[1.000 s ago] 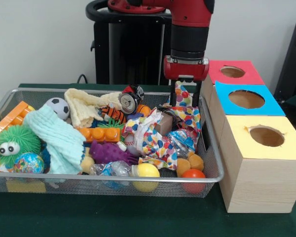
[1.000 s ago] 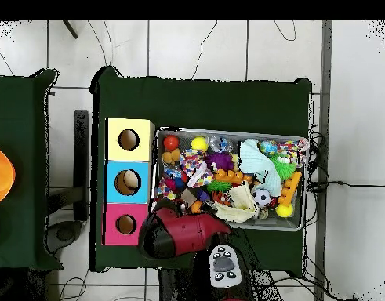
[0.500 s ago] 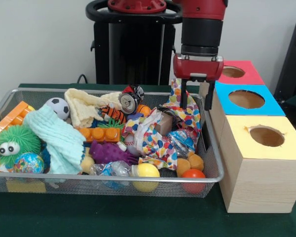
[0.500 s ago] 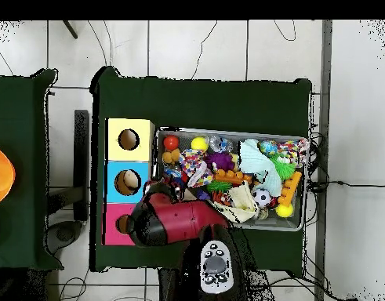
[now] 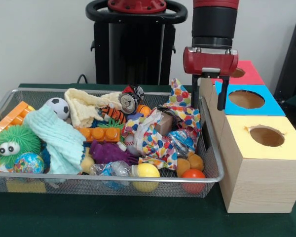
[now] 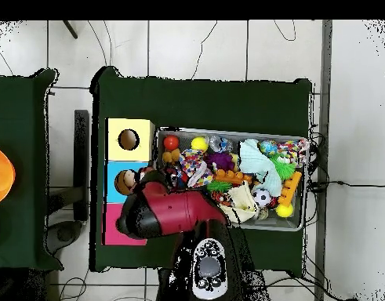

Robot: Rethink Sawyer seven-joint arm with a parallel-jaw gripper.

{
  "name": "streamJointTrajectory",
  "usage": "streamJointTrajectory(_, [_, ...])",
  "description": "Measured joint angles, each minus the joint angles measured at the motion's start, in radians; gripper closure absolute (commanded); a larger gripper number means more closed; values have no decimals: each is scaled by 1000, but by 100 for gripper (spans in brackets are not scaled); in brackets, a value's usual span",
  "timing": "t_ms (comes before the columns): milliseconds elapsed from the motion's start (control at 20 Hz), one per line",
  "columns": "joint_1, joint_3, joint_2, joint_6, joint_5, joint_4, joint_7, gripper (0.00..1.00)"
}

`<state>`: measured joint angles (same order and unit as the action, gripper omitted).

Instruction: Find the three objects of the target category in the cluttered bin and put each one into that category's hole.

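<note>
The red and black gripper [image 5: 207,101] hangs above the bin's 3 o'clock rim. Its two black fingers [image 5: 220,96] are spread wide with nothing between them. One finger is over the bin's far corner, the other in front of the blue-topped wooden box [image 5: 266,106].

The white cloth with coloured polka dots [image 5: 187,116] lies in the silver wire-mesh bin [image 5: 214,148], at its 3 o'clock end. In the front view its long axis runs from a pointed peak at 12 o'clock down toward 7 o'clock, where it spreads over the other toys. The peak stands upright just beside the bin-side finger; whether they touch I cannot tell.

Three boxes stand in a row against the bin. The yellow-topped wooden box [image 5: 256,163] is nearest the camera, then the blue one, then the pink-topped box [image 5: 249,74], each with a round hole in its lid.

From overhead, the arm's red body [image 6: 168,213] hides the gripper and most of the pink box [image 6: 109,235]. This view shows the cloth [image 6: 191,166] bunched at the bin's 9 o'clock end, next to the blue box [image 6: 113,174]. It also shows something pale brown inside the blue box's hole [image 6: 126,180], which the front view does not reveal. The yellow box [image 6: 142,129] lies uncovered at 12 o'clock from the arm.
</note>
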<state>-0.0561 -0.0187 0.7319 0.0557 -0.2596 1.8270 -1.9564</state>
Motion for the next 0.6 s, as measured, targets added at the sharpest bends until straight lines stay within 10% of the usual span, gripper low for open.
streamJointTrajectory(600, [4,-1,-100,70,-230,-25,0,0])
